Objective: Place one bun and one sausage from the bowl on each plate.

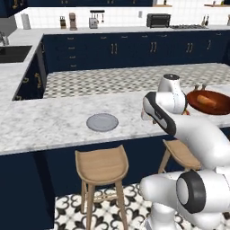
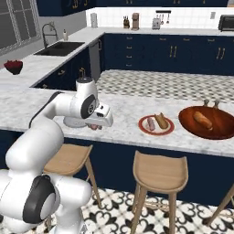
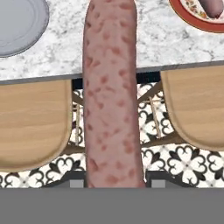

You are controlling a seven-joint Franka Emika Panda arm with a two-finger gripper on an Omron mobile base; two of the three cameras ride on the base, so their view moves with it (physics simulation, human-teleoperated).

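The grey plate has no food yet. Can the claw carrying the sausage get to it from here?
Probably yes: the claw, shut on the sausage, hangs beside the grey plate, with bare counter between.

My arm (image 1: 197, 134) is glossy white, built of fat rounded segments that swell like smooth shells. Dark charcoal bands ring my joints: one thick black collar (image 1: 191, 191) circles the big round joint low down, far behind my pincer, and another dark strip (image 1: 159, 114) runs along the segment nearer it. My wrist housing (image 2: 87, 103) is a white cylinder with a round grey cap on its side. My pincer (image 3: 113, 181) ends in two small dark finger tips (image 3: 76, 180).
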